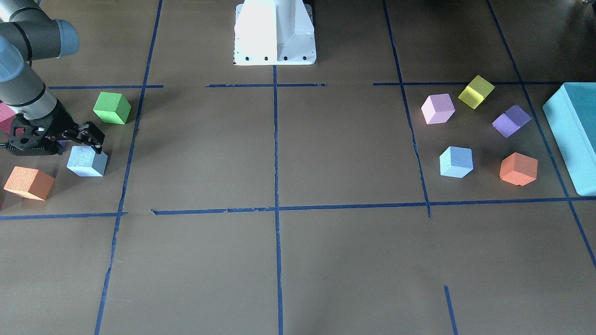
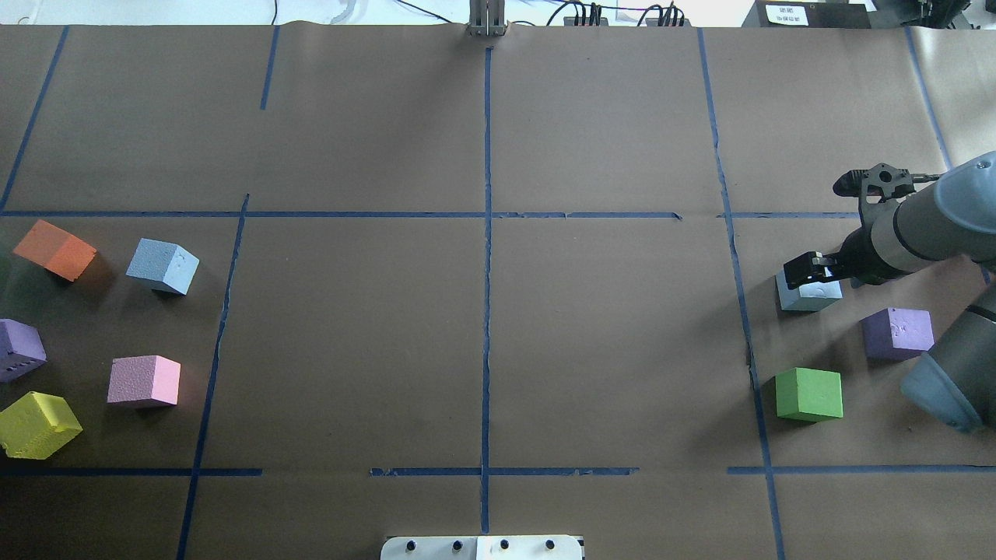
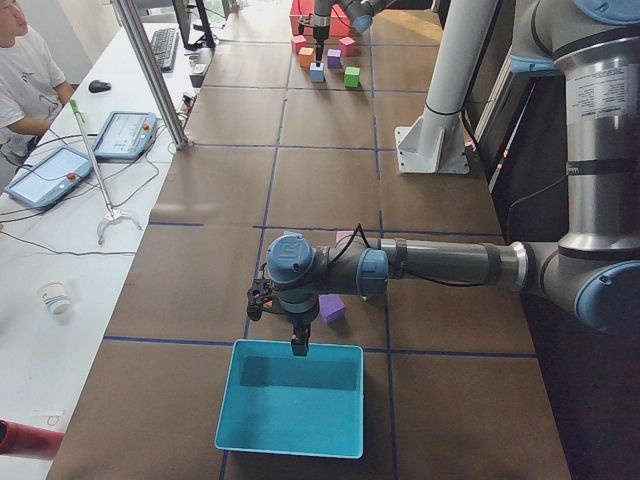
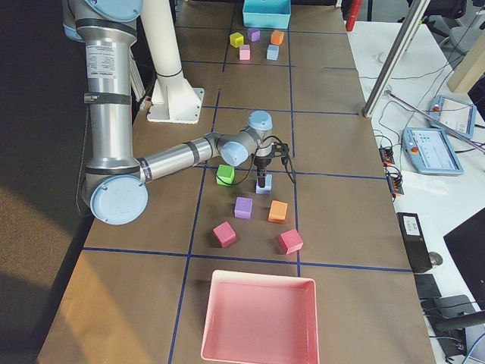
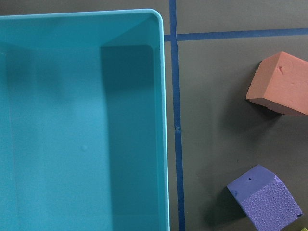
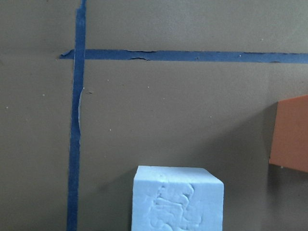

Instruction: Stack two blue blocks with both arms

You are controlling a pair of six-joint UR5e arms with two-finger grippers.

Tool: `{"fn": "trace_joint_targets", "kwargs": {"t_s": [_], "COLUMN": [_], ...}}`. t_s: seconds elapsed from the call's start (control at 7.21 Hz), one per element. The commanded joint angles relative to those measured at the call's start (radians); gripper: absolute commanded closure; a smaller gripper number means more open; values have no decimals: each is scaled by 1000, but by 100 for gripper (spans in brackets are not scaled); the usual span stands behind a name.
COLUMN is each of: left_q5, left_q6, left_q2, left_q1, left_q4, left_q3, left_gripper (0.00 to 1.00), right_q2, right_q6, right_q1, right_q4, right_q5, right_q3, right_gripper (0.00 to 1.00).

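Note:
One pale blue block lies on the table's right side; it also shows in the front view and the right wrist view. My right gripper hovers just above it, fingers open and empty, apart from the block. The second blue block lies on the left side, among other cubes. My left gripper shows only in the left side view, hanging over the teal tray; I cannot tell if it is open or shut.
A green cube, a purple cube and an orange cube surround the right block. Orange, pink, purple and yellow cubes lie near the left block. A pink tray sits at the right end.

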State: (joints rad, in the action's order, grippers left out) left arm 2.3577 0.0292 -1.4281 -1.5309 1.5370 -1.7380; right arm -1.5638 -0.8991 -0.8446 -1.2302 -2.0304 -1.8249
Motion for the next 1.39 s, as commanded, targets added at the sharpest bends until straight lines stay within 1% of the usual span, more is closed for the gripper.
{"fn": "trace_joint_targets", "kwargs": {"t_s": [0.0, 0.28, 0.42, 0.55, 0.69, 0.83, 0.97, 1.11, 1.25], "left_q5": [0, 0, 0, 0, 0, 0, 0, 0, 0], "left_q6": [0, 0, 0, 0, 0, 0, 0, 0, 0], "left_q2": [0, 0, 2, 2, 2, 2, 3, 2, 3], "left_q1": [0, 0, 0, 0, 0, 0, 0, 0, 0], "left_q4": [0, 0, 0, 0, 0, 0, 0, 0, 0], "left_q3": [0, 0, 0, 0, 0, 0, 0, 0, 0], "left_gripper": [0, 0, 0, 0, 0, 0, 0, 0, 0], "right_q2": [8, 31, 42, 53, 57, 68, 121, 210, 373], "right_q6": [6, 9, 14, 16, 17, 16, 3, -3, -53], "right_q1": [15, 30, 32, 32, 32, 32, 32, 54, 108], "right_q4": [2, 0, 0, -2, 0, 0, -15, -59, -213], "right_q5": [4, 19, 22, 22, 21, 21, 13, 13, 21], "right_q3": [25, 67, 84, 88, 87, 79, 60, 64, 75], "right_gripper": [0, 1, 13, 49, 74, 86, 90, 93, 93]}}
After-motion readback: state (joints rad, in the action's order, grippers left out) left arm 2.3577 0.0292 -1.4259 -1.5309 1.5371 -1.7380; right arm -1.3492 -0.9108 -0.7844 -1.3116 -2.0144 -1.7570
